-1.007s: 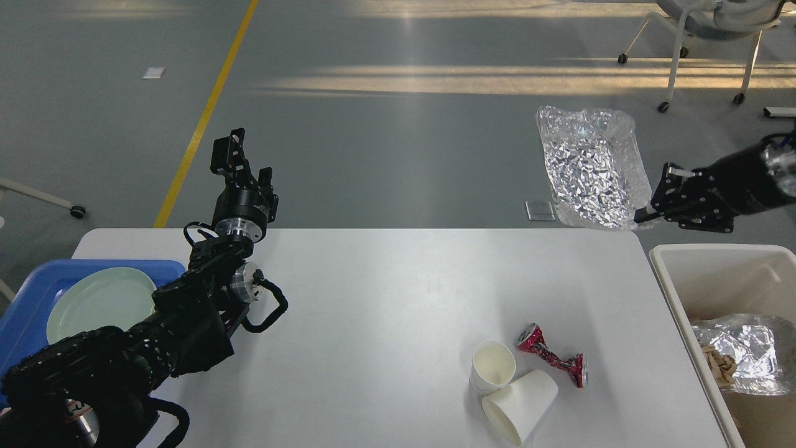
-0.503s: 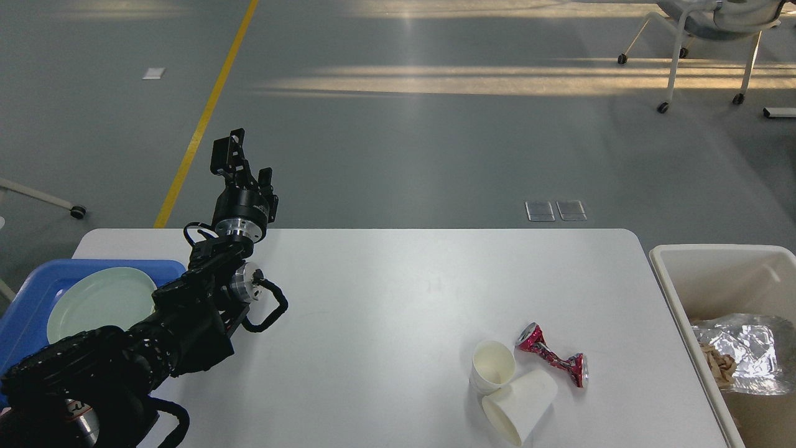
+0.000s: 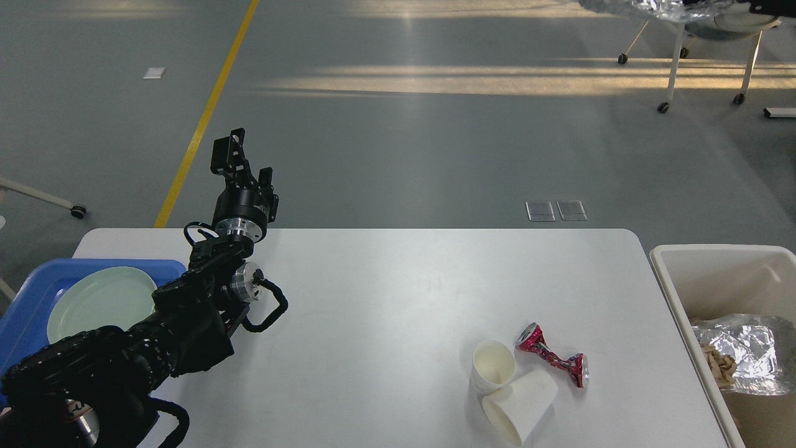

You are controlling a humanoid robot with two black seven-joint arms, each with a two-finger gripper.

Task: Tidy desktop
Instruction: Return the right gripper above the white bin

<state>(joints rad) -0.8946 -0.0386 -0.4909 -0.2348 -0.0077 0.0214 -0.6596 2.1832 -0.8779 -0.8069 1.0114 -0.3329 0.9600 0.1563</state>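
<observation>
Bench [image 3: 385, 298]: smooth white top, rectangular with rounded corners, fills the lower middle of the view; mostly bare.
Left pincer [image 3: 239, 158]: black, raised above the far left edge of the bench, two fingers apart, holding nothing.
Right pincer: partly in view at the top right edge, holding a crinkled silvery sheet.
Cups: two white paper cups near the front right; one upright [image 3: 493, 366], one on its side [image 3: 519, 406], touching it.
Can [image 3: 552, 359]: red and silver metal, crushed and twisted at the waist, lying just beside the cups.
Tray [image 3: 28, 298]: blue plastic, at the left edge, partly hidden by the left arm.
Plate [image 3: 99, 302]: pale green, round, glossy, lying in the tray.
Bin [image 3: 715, 274]: cream-white, rectangular, right of the bench.
Foil [image 3: 743, 351]: crinkled silver sheet inside the bin, with brown scraps beside it.
Floor: grey, yellow line at left.
</observation>
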